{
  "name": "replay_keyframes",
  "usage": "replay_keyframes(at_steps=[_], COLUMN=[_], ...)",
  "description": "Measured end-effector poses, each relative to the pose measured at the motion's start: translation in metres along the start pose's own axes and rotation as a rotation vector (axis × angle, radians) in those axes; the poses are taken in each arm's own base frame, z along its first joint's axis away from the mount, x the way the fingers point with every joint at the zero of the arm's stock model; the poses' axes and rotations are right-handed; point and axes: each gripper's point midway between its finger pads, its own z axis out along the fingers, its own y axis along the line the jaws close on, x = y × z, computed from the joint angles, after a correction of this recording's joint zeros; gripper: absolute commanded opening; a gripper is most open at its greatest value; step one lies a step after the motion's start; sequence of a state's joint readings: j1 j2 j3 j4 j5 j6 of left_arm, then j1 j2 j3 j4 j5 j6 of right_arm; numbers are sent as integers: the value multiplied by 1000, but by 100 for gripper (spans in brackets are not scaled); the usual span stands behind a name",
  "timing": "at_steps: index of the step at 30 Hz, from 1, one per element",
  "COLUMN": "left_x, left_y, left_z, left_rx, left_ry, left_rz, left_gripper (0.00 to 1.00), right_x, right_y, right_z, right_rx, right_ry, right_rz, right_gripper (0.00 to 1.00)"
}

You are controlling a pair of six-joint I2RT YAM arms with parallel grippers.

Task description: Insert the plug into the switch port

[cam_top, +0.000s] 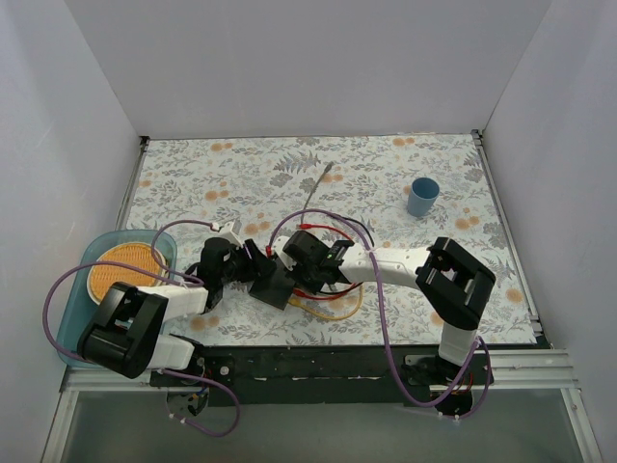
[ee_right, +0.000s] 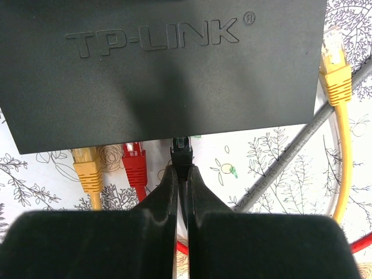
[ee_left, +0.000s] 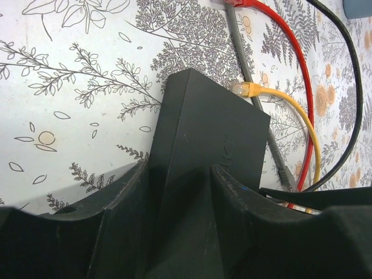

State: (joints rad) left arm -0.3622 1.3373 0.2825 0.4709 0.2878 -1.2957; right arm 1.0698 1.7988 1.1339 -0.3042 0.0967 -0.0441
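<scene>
Floral-print counter (cam_top: 386, 183) in a white-walled booth, where 2 robot arms meet over a flat black TP-LINK switch box (ee_right: 174, 75) lying toward the near edge. The right hand (ee_right: 181, 174), fingers pressed together on a black plug (ee_right: 181, 148), holds it nose-first against the box's edge, just beside a red plug (ee_right: 135, 163) and a yellow plug (ee_right: 87, 170); the port is hidden under that edge, so whether the plug is seated cannot be told. The left hand (ee_left: 179, 168) straddles the box, 1 finger on either side, and whether it clamps the box cannot be told.
</scene>
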Motion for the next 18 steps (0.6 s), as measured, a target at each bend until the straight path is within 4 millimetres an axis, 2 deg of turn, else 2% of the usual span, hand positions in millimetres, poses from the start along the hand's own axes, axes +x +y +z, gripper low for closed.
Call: replay_keyframes(at_steps=[9,18], left_x=[0,0], left_y=[0,-1], left_z=[1,2], left_rx=[-15,-39], left_ry=[-19,-44], left_rz=[-12,-17], left_gripper=[42,35], right_x=[0,0], right_y=[2,1], right_z=[0,0], right_rx=[-8,-5], right_ry=[-1,-1], right_rz=[15,15], right_gripper=[1,1])
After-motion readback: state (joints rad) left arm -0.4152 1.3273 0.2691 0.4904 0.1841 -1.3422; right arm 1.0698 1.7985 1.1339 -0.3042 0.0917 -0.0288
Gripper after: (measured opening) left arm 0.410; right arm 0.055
